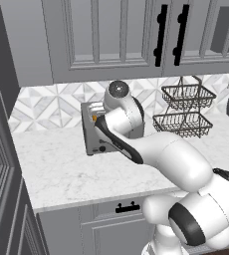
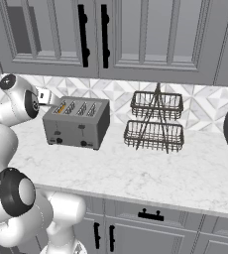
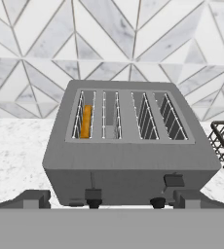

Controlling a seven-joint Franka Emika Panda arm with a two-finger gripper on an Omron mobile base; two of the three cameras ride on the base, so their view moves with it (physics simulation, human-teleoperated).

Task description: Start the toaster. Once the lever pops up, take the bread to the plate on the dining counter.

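Boxy grey brushed-metal 4-slot toaster (image 3: pixel 128 151) on veined white marble countertop (image 2: pixel 150 173) w/ chevron tile backsplash (image 3: pixel 133 39), thin golden-orange bread slice (image 3: pixel 86 121) upright in leftmost slot, two-finger gripper (image 3: pixel 112 198) spread wide, empty, near toaster front, black two-tier wire basket (image 2: pixel 155 121) beside toaster.

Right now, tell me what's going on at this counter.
The robot arm is reaching toward the toaster, which sits on the marble counter beside a two-tier wire basket. A slice of bread sits down in the leftmost slot. The end effector is open and hangs just in front of the toaster's face, holding nothing. In the hand view, the left lever sits lower than the right lever. The bread has not been taken out yet.
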